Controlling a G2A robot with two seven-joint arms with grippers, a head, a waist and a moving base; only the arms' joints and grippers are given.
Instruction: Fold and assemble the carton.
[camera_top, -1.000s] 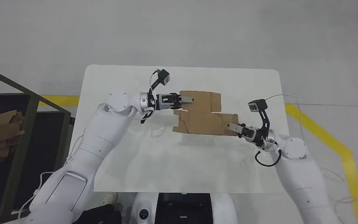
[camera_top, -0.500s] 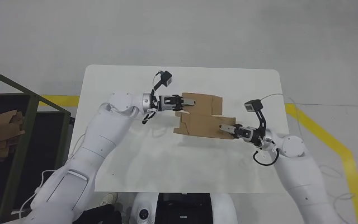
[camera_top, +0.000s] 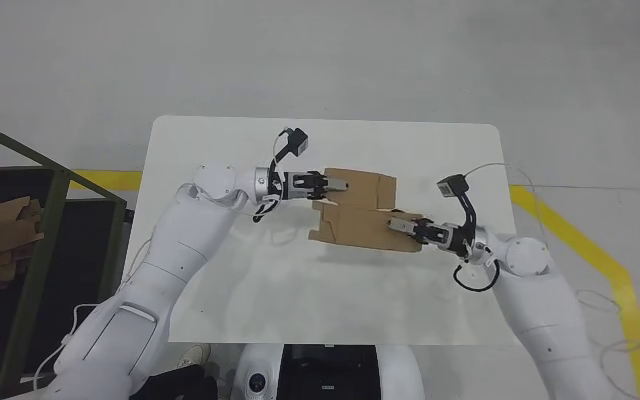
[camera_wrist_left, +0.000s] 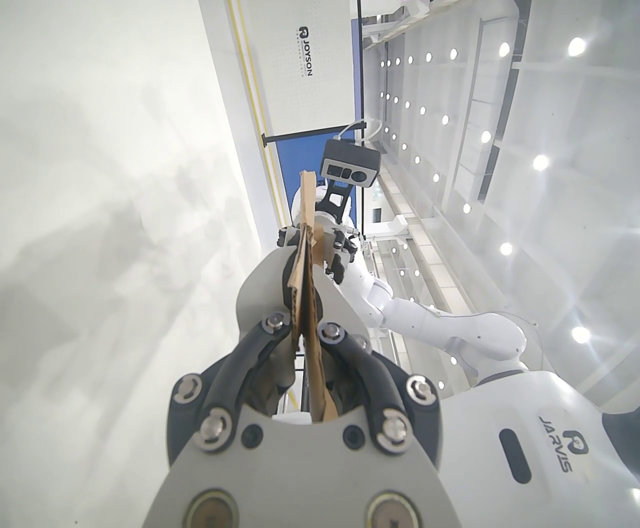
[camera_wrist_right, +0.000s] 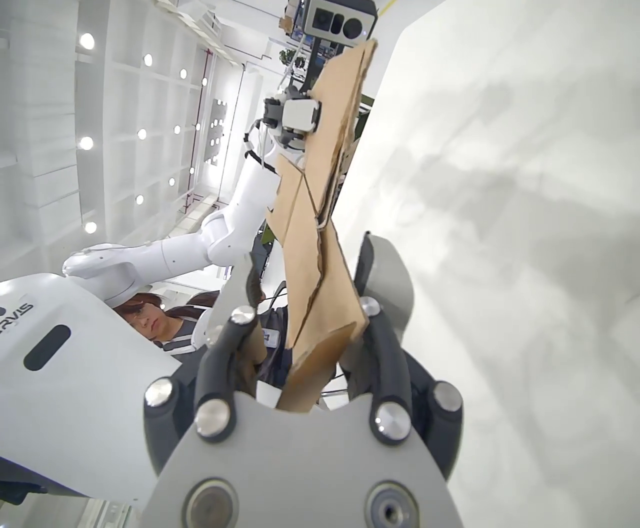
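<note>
Left hand (camera_top: 337, 182) is clamped on one end of the carton (camera_top: 360, 212), which stretches flat from it across to the right hand (camera_top: 398, 224). That one straddles the opposite corner, fingers (camera_wrist_right: 384, 272) apart, a gap showing. Bench (camera_top: 230, 290) lies beneath both. No panel is folded up yet, so by my reckoning assembly has barely begun.

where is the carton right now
Top view: the carton is central over the table, left gripper shut on its left edge, right gripper at its right end.
</note>
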